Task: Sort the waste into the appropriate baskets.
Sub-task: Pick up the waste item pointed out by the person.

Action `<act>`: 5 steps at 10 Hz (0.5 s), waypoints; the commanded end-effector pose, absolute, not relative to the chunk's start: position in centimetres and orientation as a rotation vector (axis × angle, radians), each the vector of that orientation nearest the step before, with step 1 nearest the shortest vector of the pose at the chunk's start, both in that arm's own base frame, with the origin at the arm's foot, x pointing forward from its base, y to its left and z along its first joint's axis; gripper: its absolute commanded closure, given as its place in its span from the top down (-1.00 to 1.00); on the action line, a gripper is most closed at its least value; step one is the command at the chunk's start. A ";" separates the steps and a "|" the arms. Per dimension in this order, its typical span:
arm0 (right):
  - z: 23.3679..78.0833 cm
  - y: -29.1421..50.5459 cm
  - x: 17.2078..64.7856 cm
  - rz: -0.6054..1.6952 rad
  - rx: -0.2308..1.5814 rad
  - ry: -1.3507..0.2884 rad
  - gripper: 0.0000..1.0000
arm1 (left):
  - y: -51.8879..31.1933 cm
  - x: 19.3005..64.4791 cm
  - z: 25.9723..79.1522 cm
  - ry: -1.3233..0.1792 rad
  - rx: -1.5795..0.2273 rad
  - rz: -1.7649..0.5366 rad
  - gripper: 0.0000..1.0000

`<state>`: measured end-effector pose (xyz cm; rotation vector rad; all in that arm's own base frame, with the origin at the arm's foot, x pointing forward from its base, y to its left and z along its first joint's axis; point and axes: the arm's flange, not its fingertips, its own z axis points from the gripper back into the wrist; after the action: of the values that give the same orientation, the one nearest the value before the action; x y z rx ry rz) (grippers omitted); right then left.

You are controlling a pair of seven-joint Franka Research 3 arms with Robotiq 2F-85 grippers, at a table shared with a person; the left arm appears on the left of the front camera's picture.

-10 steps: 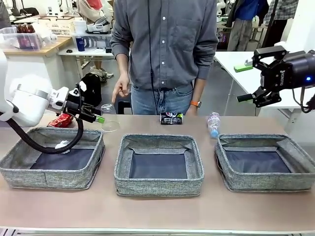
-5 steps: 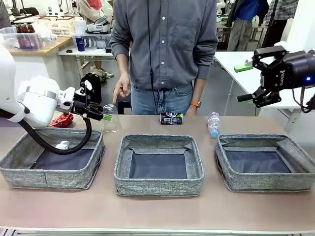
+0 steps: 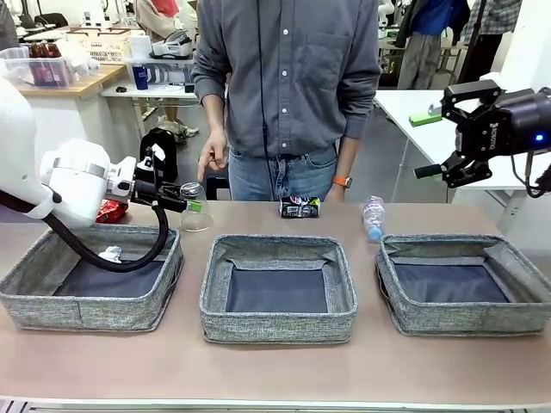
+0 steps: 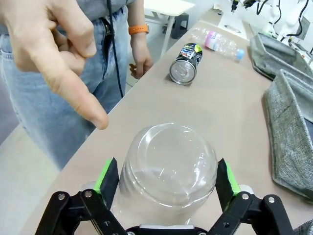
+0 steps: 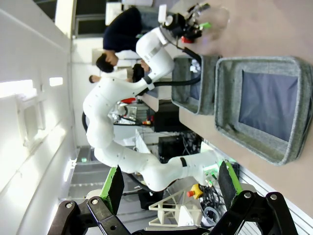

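A clear plastic cup (image 3: 195,215) stands upside down on the table behind the left basket (image 3: 34,297). My left gripper (image 3: 191,200) is open, and its green pads sit on either side of the cup (image 4: 168,166) in the left wrist view. A crumpled white paper ball (image 3: 109,253) lies in the left basket. A red wrapper (image 3: 108,211) lies behind that basket. A dark printed can (image 3: 300,206) and a clear water bottle (image 3: 373,217) lie at the far edge. My right gripper (image 3: 432,133) hangs open and empty, high at the right.
The middle basket (image 3: 275,327) and right basket (image 3: 465,320) hold nothing. A person stands at the far side; one hand (image 3: 211,159) hangs close above the cup, with a finger (image 4: 63,63) pointing down near it.
My left gripper has moved right along the table's far side and now straddles the cup. The right arm has not moved.
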<state>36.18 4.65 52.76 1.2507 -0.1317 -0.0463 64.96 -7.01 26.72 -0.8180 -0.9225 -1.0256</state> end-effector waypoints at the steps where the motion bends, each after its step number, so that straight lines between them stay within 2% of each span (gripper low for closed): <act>1: 53.3 4.7 36.3 -0.055 1.254 -0.120 1.00 | -7.5 65.0 26.7 -0.943 -0.834 -1.032 0.95; 2: 53.3 4.7 36.3 -0.055 1.254 -0.120 1.00 | -7.7 64.8 26.6 -0.940 -0.835 -1.015 0.62; 3: 53.3 4.7 36.3 -0.055 1.254 -0.120 1.00 | -7.9 64.5 26.6 -0.941 -0.847 -1.016 0.57; 4: 53.3 4.7 36.3 -0.055 1.254 -0.120 1.00 | -7.8 64.4 26.6 -0.938 -0.851 -1.017 0.24; 5: 53.3 4.7 36.3 -0.055 1.254 -0.120 1.00 | -7.4 64.3 26.6 -0.934 -0.853 -1.014 0.19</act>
<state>36.18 4.65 52.76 1.2507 -0.1317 -0.0463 64.77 -7.66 26.60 -0.8379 -0.9217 -1.0261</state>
